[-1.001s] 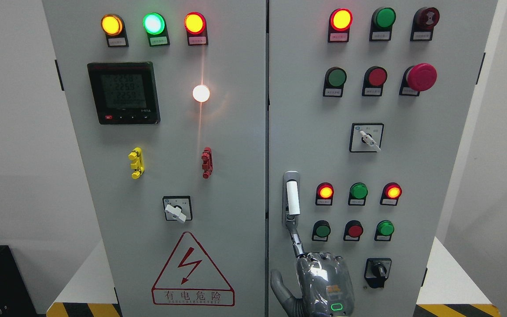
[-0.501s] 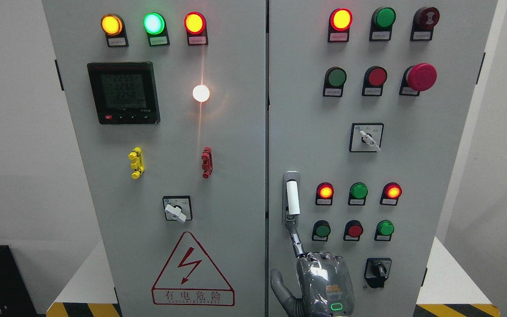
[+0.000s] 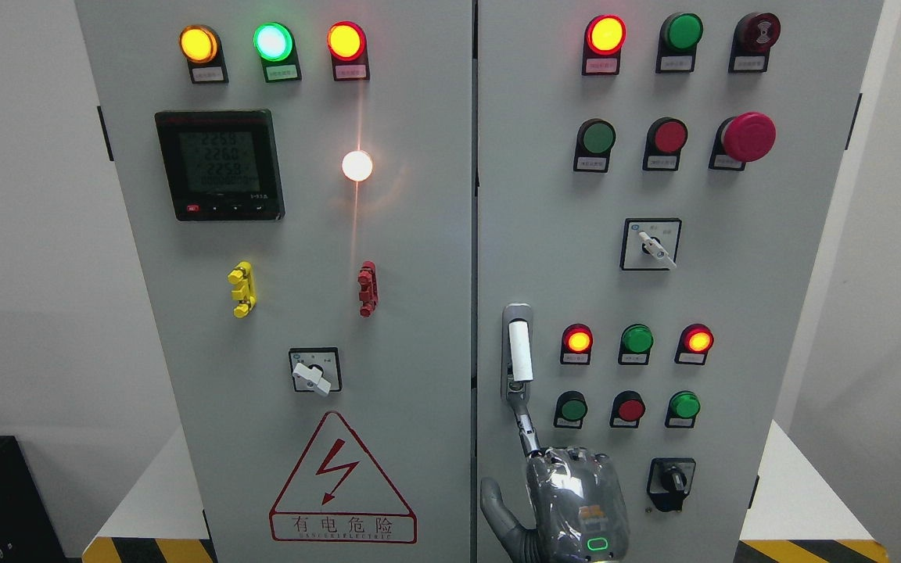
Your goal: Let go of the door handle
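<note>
The door handle (image 3: 518, 352) is a grey vertical lever with a white grip, set at the left edge of the cabinet's right door (image 3: 732, 297). My right hand (image 3: 568, 500) comes up from the bottom edge just below it, with its silver back facing the camera. The index finger (image 3: 527, 430) reaches up and its tip touches the handle's lower end. The thumb (image 3: 495, 504) sticks out to the left, and nothing is grasped. Both doors appear closed. My left hand does not show.
The right door carries lit and unlit buttons, a red mushroom stop button (image 3: 748, 137) and rotary switches (image 3: 651, 244) (image 3: 671, 478). The left door (image 3: 302, 313) holds a meter (image 3: 220, 164), lamps and a warning triangle (image 3: 341, 481). A white platform edge with hazard stripes (image 3: 810, 547) lies beside the cabinet.
</note>
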You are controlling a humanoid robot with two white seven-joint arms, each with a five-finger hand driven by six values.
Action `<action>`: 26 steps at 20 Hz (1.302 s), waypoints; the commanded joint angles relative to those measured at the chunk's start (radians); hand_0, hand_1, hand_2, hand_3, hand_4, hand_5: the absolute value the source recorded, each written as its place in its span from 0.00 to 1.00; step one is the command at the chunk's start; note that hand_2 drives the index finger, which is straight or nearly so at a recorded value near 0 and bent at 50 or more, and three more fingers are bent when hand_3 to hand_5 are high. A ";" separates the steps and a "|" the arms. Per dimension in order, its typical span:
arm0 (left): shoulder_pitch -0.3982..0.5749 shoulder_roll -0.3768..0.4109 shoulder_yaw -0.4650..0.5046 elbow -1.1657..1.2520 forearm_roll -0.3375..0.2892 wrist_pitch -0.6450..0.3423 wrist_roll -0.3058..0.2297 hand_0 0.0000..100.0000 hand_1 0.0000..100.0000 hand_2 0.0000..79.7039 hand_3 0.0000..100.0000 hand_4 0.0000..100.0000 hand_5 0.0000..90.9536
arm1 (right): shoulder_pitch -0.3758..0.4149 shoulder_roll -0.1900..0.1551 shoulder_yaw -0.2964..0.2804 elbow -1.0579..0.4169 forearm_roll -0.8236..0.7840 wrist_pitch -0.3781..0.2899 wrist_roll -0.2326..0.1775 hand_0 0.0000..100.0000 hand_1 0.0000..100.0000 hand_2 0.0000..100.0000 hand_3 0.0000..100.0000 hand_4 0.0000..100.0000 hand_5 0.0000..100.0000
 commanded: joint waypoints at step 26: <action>0.020 0.000 0.000 0.000 0.000 0.000 0.000 0.12 0.56 0.00 0.00 0.00 0.00 | -0.004 0.000 0.002 -0.058 0.000 -0.001 -0.003 0.53 0.31 0.15 1.00 1.00 1.00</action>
